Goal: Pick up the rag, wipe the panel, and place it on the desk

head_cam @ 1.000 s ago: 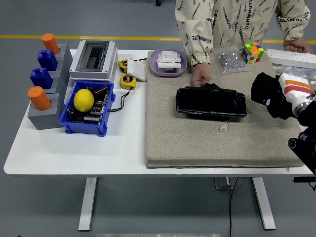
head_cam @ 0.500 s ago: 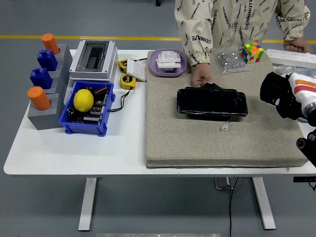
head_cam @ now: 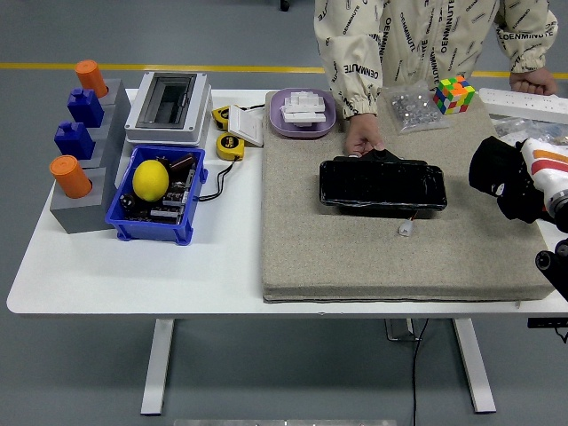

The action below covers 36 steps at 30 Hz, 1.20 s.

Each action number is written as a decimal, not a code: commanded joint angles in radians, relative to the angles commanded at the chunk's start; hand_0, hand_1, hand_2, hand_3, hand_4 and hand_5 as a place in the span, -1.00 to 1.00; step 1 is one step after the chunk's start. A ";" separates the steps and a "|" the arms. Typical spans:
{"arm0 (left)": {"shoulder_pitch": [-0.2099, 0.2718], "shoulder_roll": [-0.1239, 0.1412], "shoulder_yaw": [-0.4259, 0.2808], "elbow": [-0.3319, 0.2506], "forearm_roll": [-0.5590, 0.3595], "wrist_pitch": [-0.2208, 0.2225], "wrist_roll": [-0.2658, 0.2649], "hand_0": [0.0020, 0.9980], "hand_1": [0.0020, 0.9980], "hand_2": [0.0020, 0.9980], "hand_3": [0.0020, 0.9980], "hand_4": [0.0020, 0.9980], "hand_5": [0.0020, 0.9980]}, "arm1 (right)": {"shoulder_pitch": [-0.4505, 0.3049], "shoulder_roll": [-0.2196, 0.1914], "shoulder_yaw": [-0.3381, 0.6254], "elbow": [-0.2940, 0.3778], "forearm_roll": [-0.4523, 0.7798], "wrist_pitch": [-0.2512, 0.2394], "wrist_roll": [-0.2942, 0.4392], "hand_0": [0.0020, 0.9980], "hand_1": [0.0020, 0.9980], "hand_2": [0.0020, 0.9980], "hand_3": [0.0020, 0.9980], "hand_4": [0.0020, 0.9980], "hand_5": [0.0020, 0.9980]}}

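Right hand [head_cam: 508,177] beside panel [head_cam: 382,185] — apart

Long black panel [head_cam: 382,185]: glossy, smooth, reflective. Thick beige felt mat [head_cam: 355,257]: matt, fibrous cloth. White desk [head_cam: 133,266]: smooth, matt. Blue plastic bin [head_cam: 153,224]: slight sheen. Round lilac plastic dish [head_cam: 302,124]: smooth.

Panel [head_cam: 382,186] on mat [head_cam: 390,248]; bin [head_cam: 156,197] left; cube [head_cam: 453,94] behind.

My right hand [head_cam: 508,180], right of the panel [head_cam: 382,185], is cut off; the black rag it holds hides my fingers.
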 joint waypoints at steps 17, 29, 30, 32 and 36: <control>0.004 0.001 0.009 0.000 -0.004 -0.001 0.000 0.23 0.28 0.31 0.12 0.25 -0.13 | -0.025 -0.009 0.008 0.002 0.039 0.070 0.004 0.00 0.07 0.25 0.13 1.00 0.06; 0.007 0.003 0.014 0.000 -0.004 -0.001 0.000 0.22 0.28 0.31 0.12 0.26 -0.12 | -0.036 -0.031 0.023 0.008 0.035 0.070 0.002 0.03 0.09 0.26 0.16 1.00 0.06; 0.008 0.003 0.014 0.000 -0.004 -0.001 0.000 0.22 0.28 0.31 0.12 0.26 -0.12 | -0.037 -0.033 0.026 0.011 0.034 0.071 0.001 0.03 0.09 0.26 0.16 1.00 0.06; 0.009 0.003 0.015 0.000 -0.004 -0.001 -0.001 0.22 0.28 0.31 0.12 0.26 -0.12 | -0.038 -0.038 0.032 0.019 0.032 0.071 0.000 0.03 0.09 0.26 0.16 1.00 0.06; 0.010 0.003 0.015 0.000 -0.003 -0.001 -0.001 0.23 0.28 0.31 0.12 0.25 -0.12 | -0.043 -0.049 0.059 0.046 0.030 0.072 -0.004 0.10 0.13 0.30 0.21 1.00 0.05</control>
